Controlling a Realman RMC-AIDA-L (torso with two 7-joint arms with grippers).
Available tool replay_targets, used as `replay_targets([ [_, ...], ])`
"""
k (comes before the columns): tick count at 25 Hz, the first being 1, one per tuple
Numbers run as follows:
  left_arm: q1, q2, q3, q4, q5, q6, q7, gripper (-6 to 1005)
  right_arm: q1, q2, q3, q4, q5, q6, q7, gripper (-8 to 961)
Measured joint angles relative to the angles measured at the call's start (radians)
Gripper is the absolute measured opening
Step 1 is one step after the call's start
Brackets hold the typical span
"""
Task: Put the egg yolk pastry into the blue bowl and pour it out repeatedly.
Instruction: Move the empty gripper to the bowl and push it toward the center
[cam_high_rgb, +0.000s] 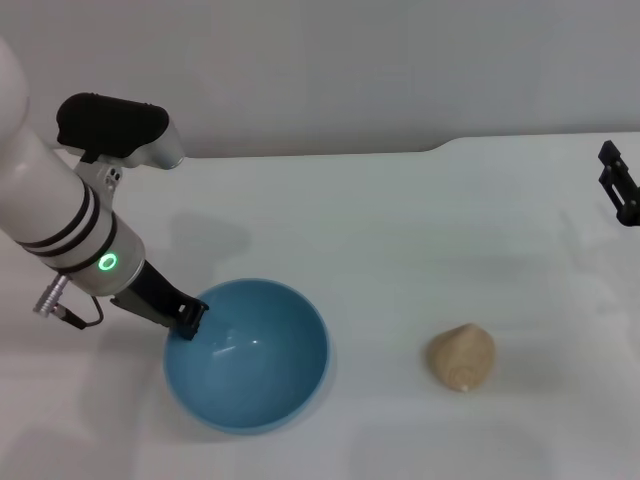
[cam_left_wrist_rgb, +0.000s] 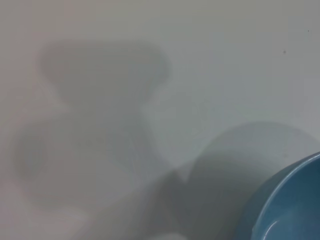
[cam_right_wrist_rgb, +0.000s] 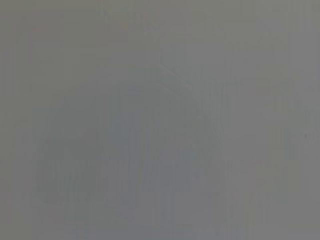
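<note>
blue bowl (cam_high_rgb: 250, 360): glossy sky-blue | egg yolk pastry (cam_high_rgb: 461, 357): tan-beige | table (cam_high_rgb: 400, 230): white

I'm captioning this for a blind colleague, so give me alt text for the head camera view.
The left gripper grips the far-left rim of an empty blue bowl on a white table. The egg yolk pastry lies on the table to the bowl's right, apart from it. The right gripper shows only at the far right edge.

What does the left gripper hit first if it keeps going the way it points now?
The left gripper is already at the far-left rim of the blue bowl, pointing down and to the right. Straight on, it would likely meet the bowl's inner wall or floor; depth is unclear. The egg yolk pastry lies well off that line.
</note>
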Motion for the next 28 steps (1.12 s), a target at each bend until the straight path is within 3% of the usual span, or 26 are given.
replay_targets([
  [4,0.000,0.000,-0.004,0.003,0.000,0.003,-0.001,-1,0.003,0.001,0.000,-0.002,0.000,-0.001,0.060,495],
  [10,-0.005,0.000,-0.017,-0.004,-0.010,0.004,-0.001,-1,-0.006,-0.006,-0.026,-0.086,-0.074,0.024,0.394,495],
  [13,-0.007,0.001,-0.017,-0.004,-0.010,0.006,-0.001,-1,-0.010,-0.008,-0.029,-0.192,-0.240,0.092,0.619,495],
  [18,-0.011,0.001,-0.017,-0.004,-0.011,0.009,-0.002,-1,-0.014,-0.004,-0.030,-0.438,-0.674,0.190,1.131,495],
  [19,-0.011,0.002,-0.017,-0.004,-0.011,0.009,-0.002,-1,-0.014,-0.004,-0.030,-0.438,-0.674,0.190,1.131,496],
  [28,-0.011,0.001,-0.013,-0.004,-0.011,0.010,-0.001,-1,-0.021,-0.005,-0.129,-0.756,-1.115,0.113,1.734,496],
])
